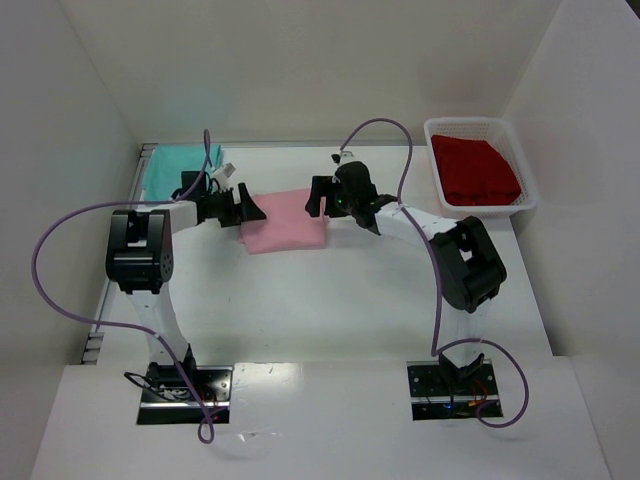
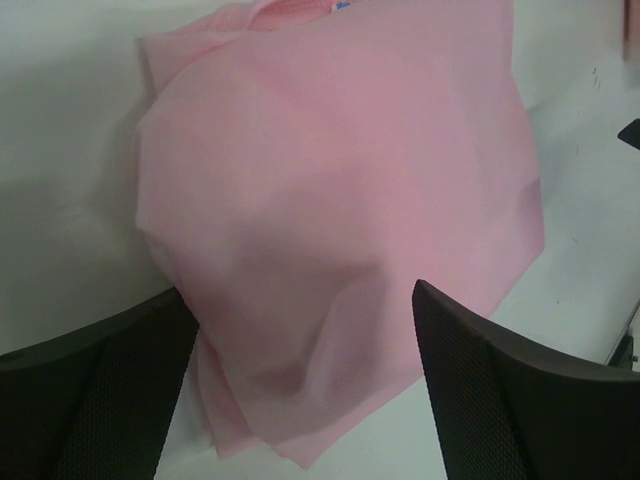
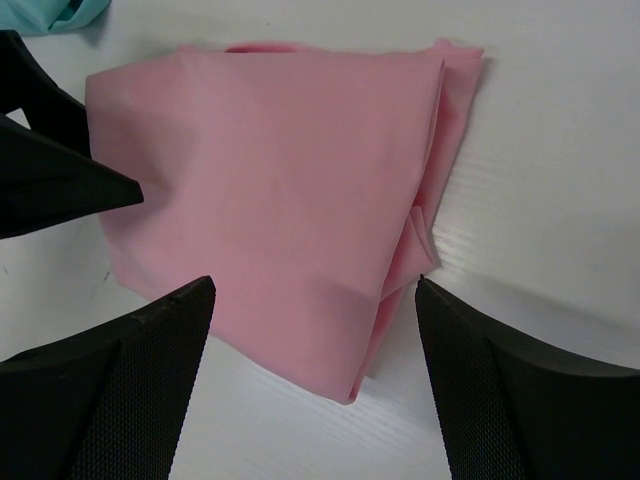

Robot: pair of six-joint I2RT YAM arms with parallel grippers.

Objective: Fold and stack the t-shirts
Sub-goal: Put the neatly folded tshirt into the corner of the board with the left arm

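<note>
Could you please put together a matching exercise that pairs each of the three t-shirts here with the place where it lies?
Things:
1. pink t-shirt
2. teal t-shirt
3. red t-shirt

Places:
A. inside the white basket, far right
B. far left corner of the table
C. folded, mid-table

Pairs: 1-C, 2-B, 3-A
</note>
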